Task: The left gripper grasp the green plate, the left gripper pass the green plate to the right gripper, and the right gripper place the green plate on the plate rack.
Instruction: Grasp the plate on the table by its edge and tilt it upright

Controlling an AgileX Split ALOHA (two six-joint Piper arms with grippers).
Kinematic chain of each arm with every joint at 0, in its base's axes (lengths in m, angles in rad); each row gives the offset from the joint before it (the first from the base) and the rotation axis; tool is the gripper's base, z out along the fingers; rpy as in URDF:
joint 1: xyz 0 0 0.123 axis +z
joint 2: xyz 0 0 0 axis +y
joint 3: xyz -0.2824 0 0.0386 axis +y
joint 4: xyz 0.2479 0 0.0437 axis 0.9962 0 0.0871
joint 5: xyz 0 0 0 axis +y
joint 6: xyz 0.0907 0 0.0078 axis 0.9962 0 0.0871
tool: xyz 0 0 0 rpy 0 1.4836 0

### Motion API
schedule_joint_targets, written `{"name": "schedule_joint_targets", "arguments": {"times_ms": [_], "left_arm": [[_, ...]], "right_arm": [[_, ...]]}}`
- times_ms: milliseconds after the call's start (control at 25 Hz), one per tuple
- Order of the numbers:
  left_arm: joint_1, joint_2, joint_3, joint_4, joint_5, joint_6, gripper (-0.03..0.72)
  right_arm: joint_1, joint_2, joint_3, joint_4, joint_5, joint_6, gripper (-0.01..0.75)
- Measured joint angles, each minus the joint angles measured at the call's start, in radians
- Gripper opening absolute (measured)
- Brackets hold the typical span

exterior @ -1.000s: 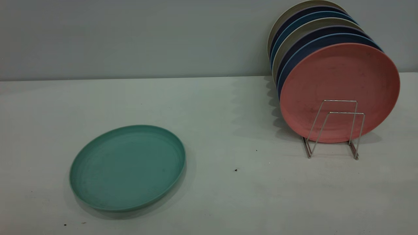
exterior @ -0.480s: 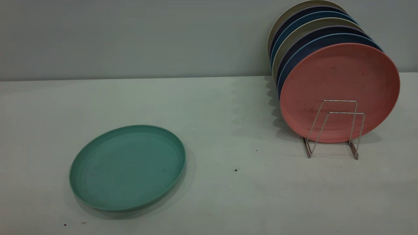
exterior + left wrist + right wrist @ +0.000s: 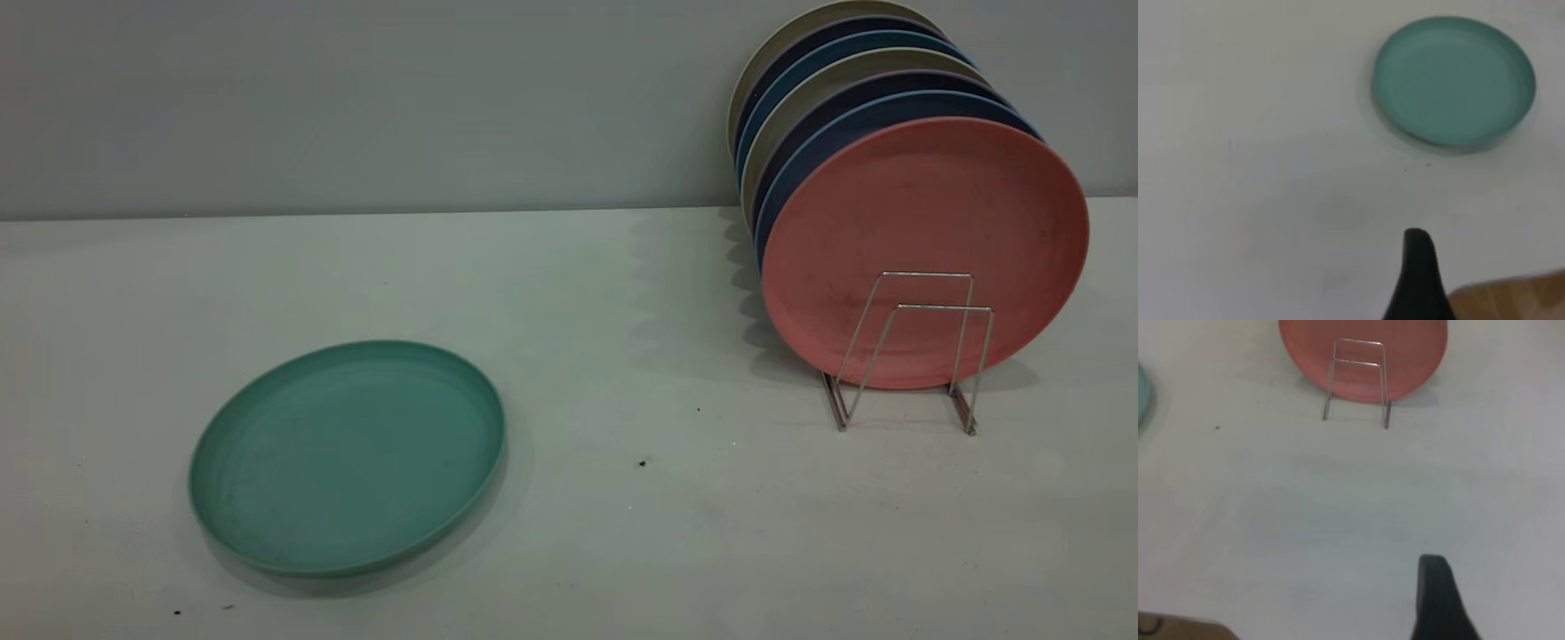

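The green plate [image 3: 347, 458] lies flat on the white table at the front left, with nothing touching it. It also shows in the left wrist view [image 3: 1454, 80], and its rim just shows in the right wrist view [image 3: 1141, 397]. The plate rack [image 3: 916, 351] stands at the right rear with several plates upright in it. A salmon-pink plate [image 3: 925, 240] is the front one, and two wire loops stand bare before it [image 3: 1357, 380]. Only a black tip of the left gripper [image 3: 1418, 267] shows, well short of the plate. The right gripper [image 3: 1437, 593] is likewise far from the rack. Neither appears in the exterior view.
A grey wall [image 3: 356, 98] runs behind the table. A wood-coloured edge [image 3: 1511, 297] borders the table by the left gripper, and another [image 3: 1178, 628] by the right. A dark speck [image 3: 642, 463] lies between the plate and the rack.
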Motion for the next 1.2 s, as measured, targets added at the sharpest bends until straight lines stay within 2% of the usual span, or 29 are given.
{"name": "schedule_joint_targets", "arguments": {"times_ms": [160,320,520,720,880,1200], "left_arm": [[0.000,0.002,-0.009,-0.055,-0.108,0.000,0.589],[0.000,0.093,-0.013,-0.068,-0.132,-0.018,0.589],[0.000,0.328,-0.013,-0.105,-0.216,-0.035,0.589],[0.000,0.579,-0.013,-0.199,-0.372,-0.031,0.554],[0.000,0.770,-0.013,-0.285,-0.495,0.009,0.517],[0.000,1.192,-0.043,-0.391,-0.676,0.136,0.512]], "right_arm": [[0.000,0.000,-0.017,0.001,-0.037,-0.049,0.474],[0.000,0.047,-0.024,0.001,-0.100,-0.084,0.474],[0.000,0.236,-0.024,0.067,-0.218,-0.164,0.474],[0.000,0.469,-0.024,0.192,-0.337,-0.310,0.474],[0.000,0.631,-0.024,0.278,-0.398,-0.400,0.474],[0.000,0.864,-0.024,0.479,-0.523,-0.620,0.474]]}}
